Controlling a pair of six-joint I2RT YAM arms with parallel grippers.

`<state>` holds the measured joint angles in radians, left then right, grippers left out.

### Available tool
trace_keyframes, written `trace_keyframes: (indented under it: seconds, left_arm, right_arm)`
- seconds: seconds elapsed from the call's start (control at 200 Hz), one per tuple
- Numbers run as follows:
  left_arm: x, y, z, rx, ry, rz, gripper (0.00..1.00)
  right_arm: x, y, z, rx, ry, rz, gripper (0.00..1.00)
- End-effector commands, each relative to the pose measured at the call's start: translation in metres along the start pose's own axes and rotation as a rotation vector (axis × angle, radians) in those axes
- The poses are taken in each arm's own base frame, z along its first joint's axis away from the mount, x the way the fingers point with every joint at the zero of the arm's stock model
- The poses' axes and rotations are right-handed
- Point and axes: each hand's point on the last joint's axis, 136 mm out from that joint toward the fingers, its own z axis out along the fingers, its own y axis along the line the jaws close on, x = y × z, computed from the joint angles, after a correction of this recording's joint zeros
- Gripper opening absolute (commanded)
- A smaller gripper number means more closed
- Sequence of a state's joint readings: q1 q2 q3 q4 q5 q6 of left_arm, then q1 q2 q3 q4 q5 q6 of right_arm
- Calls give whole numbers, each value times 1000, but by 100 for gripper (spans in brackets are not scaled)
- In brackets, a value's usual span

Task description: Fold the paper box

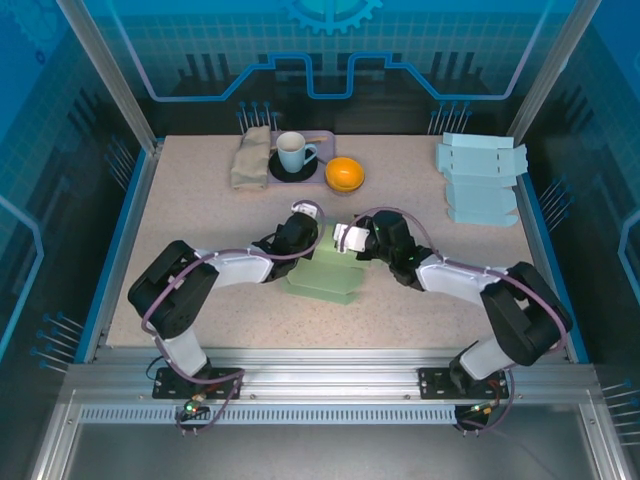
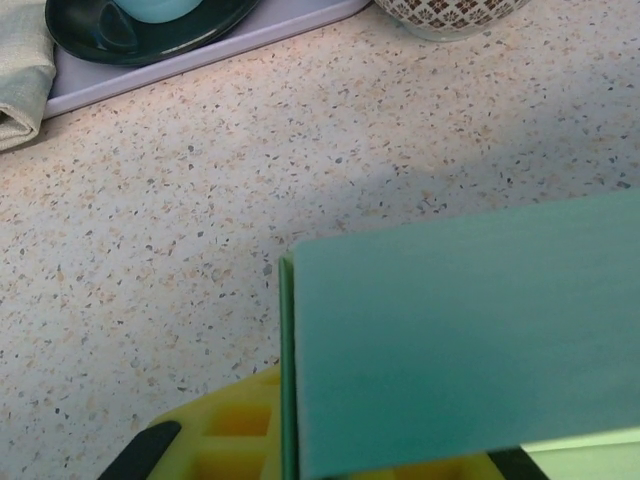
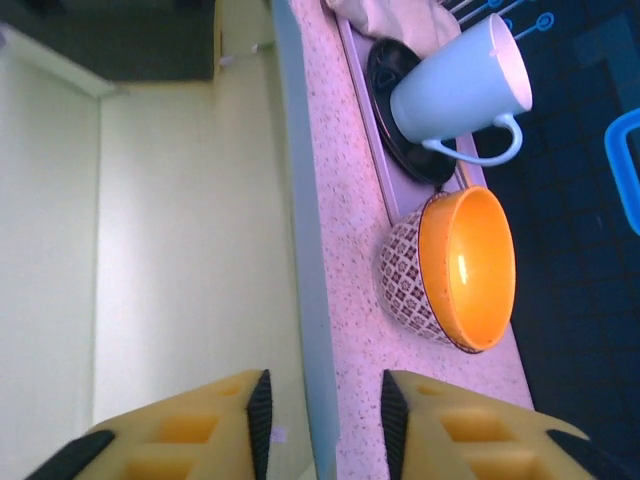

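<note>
Right end effector (image 3: 322, 395): fingers are standing apart, straddling the upright wall edge of the paper box (image 3: 150, 230). The pads are clear of the card, so it is open and gripping nothing.

Left end effector (image 1: 303, 238): yellow fingers (image 2: 235, 440) are sitting low behind a raised green panel that is covering the gap between them. Cannot tell whether it is clamping that panel.

The paper box is sitting mid-desk (image 1: 200, 200), on the arm-base side of the orange bowl (image 1: 344, 175), with both arms meeting over it.

Step, as I am reading it: the walls are being stood up and creased. The box is looking part-formed, not closed. The next move is likely calling for the left side to steady its panel while the right takes the wall edge and turns it along the crease. Thin card is liable to buckle.

Views:
- Overhead is giving the layout, with the stack of flat blue blanks (image 1: 480, 180) well right of the bowl.
- Right wrist is giving the pad-to-wall gap and the mug (image 3: 460, 85) just beyond the bowl.
- Left wrist is giving the panel's thin edge up close.
</note>
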<state>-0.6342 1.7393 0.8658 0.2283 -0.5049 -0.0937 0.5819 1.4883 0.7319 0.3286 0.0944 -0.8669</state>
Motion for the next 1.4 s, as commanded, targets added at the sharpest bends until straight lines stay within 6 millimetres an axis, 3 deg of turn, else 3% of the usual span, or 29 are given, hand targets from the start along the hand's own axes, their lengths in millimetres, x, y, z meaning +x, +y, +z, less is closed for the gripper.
trace_keyframes:
  seconds: [0.0, 0.175, 0.2, 0.34, 0.6, 0.96, 1.396]
  left_arm:
    - [7, 5, -4, -6, 2, 59, 12]
    - [3, -2, -11, 62, -73, 68, 11]
    - [3, -4, -14, 77, -90, 70, 11]
    - [3, -14, -27, 168, -196, 87, 11]
    - [16, -30, -43, 274, -283, 124, 13]
    - [24, -40, -31, 281, -281, 118, 13]
    - [46, -47, -23, 308, -228, 121, 15]
  right_arm:
    - [-16, -3, -22, -100, -57, 157, 40]
    - [-28, -30, -52, -155, -98, 420, 43]
    - [-35, -43, -56, -133, -104, 452, 43]
    - [-28, -54, -57, -121, 8, 624, 42]
    - [-16, -17, -51, -212, 139, 873, 41]
    - [-2, 52, -46, -350, 243, 883, 41]
    - [14, 76, -33, -412, 327, 869, 41]
